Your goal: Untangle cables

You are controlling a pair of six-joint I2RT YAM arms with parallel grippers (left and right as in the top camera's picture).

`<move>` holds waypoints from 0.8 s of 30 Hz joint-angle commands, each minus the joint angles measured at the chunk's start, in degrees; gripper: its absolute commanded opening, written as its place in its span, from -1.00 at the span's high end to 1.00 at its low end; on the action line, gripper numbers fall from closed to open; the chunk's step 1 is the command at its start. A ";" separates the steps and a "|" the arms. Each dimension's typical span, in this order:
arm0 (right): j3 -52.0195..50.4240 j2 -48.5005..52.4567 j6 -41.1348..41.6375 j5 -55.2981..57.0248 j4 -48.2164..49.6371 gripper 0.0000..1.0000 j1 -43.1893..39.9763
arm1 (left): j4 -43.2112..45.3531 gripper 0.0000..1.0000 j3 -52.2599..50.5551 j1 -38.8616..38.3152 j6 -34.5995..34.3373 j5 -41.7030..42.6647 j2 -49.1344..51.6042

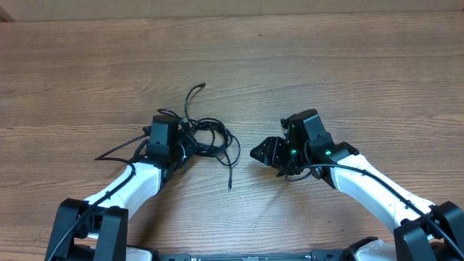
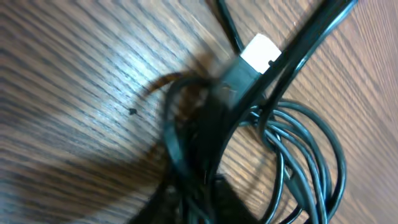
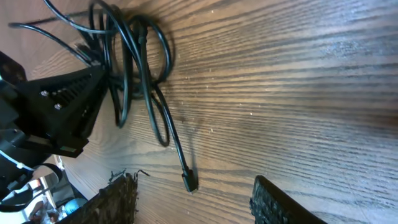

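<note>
As the left tool [image 1: 183, 145] is buried in thin black tangled cables [image 1: 210, 138], its grip cannot be told; the right tool [image 1: 257, 154] is spread empty. Bunched strands could be pulled tighter.

A brown wood-grain table [image 1: 348, 65] carries a loose tangle of thin black flexible cables [image 1: 209, 136] left of centre (several loops overlapping). One free end with a small plug tip [image 1: 230, 187] lies flat nearer the robot's side.

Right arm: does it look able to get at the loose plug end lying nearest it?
Probably yes. The plug end lies on the table just ahead of the open right gripper, clear of the tangle; nothing lies between them.
</note>
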 commanded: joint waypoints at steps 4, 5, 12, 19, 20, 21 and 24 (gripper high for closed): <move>-0.35 -0.04 2.84 -2.36 -0.37 -0.15 -0.31 | -1.16 0.91 0.24 -0.50 0.46 -3.10 0.07; -0.35 -0.04 2.82 -3.43 -0.35 -0.15 -0.31 | -0.85 0.92 0.28 -0.33 1.22 -1.16 -0.13; -0.35 -0.04 2.75 -10.67 0.33 -0.14 -0.31 | -4.17 0.92 6.45 2.36 17.57 18.62 -6.71; -0.35 -0.04 2.80 -15.82 6.84 -0.13 -0.31 | -16.81 0.92 12.48 2.36 25.81 20.81 -15.15; -0.35 -0.04 2.84 -15.82 7.21 -0.14 -0.31 | -17.66 0.92 12.68 2.34 25.73 20.85 -16.46; -0.35 -0.04 3.13 -15.80 7.39 -0.14 -0.31 | -18.21 0.92 12.68 2.34 25.73 21.09 -17.57; -0.35 -0.04 6.21 -15.78 7.39 -0.12 -0.31 | -19.12 0.92 12.68 2.34 24.59 21.99 -19.82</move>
